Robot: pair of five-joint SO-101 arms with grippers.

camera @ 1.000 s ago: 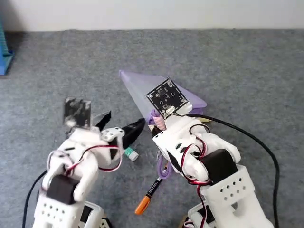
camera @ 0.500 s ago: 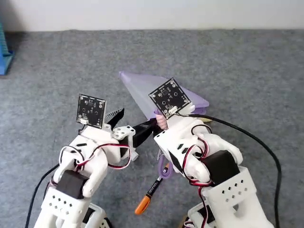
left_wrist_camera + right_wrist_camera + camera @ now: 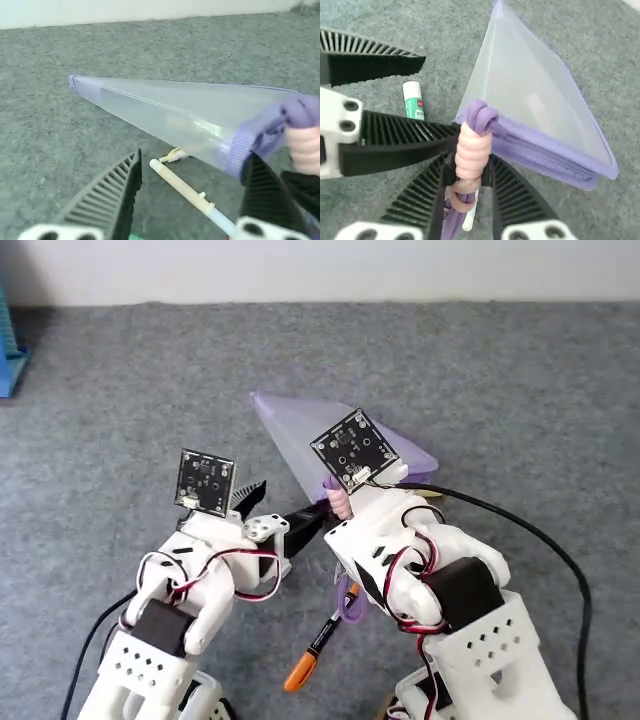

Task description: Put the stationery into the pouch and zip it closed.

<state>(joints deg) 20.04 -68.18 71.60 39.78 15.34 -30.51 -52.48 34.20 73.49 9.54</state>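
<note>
The translucent purple pouch (image 3: 320,435) is held up off the grey carpet, with its pointed corner toward the far side. My right gripper (image 3: 336,500) is shut on its pink pull (image 3: 471,150) at the zipper end. My left gripper (image 3: 279,507) is open, one black finger (image 3: 400,146) touching the pouch's zipper end (image 3: 240,147) and the other finger (image 3: 112,197) apart from it. A white pen (image 3: 186,191) lies on the carpet under the pouch. A green and white glue stick (image 3: 413,100) lies beside the left fingers. An orange-capped marker (image 3: 314,646) rests between the arm bases.
A purple strap loop (image 3: 350,602) hangs below the right gripper, near the marker. A blue object (image 3: 9,352) sits at the far left edge. Open carpet (image 3: 520,400) lies beyond and to the right of the pouch.
My left arm has swung right toward the pouch, bringing its open gripper against the zipper end and covering the glue stick in the high view. The right gripper and pouch have barely moved.
</note>
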